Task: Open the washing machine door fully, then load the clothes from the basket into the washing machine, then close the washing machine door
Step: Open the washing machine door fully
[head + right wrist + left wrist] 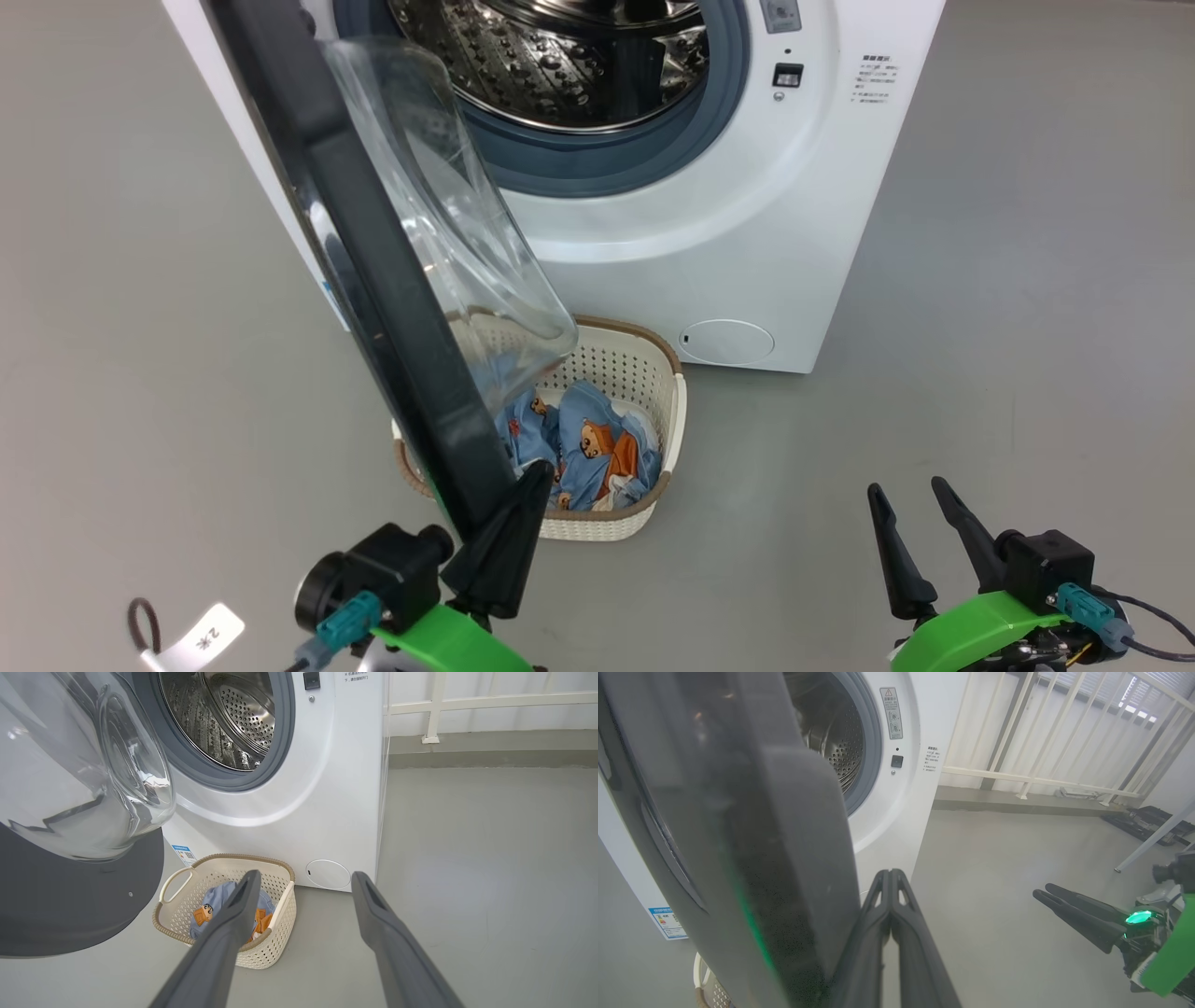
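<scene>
The washing machine (709, 205) stands open, its steel drum (224, 718) bare. Its door (373, 280) has swung out towards me and shows edge-on, black rim in front and clear glass bowl (448, 215) behind. My left gripper (534, 481) is shut with nothing in it, and its joined fingers (889, 891) lie against the inner side of the door's lower rim (784, 882). The basket (674, 401) sits on the floor below the door, holding the blue bear-print clothes (588, 448). My right gripper (906, 487) hangs open to the right of the basket (224, 858), apart from it.
Grey floor (1027, 373) lies open to the right of the machine. A white railing (1041, 779) runs behind it. A dark cord loop with a white tag (201, 635) lies on the floor at my lower left. The door's glass bowl overhangs the basket's left part.
</scene>
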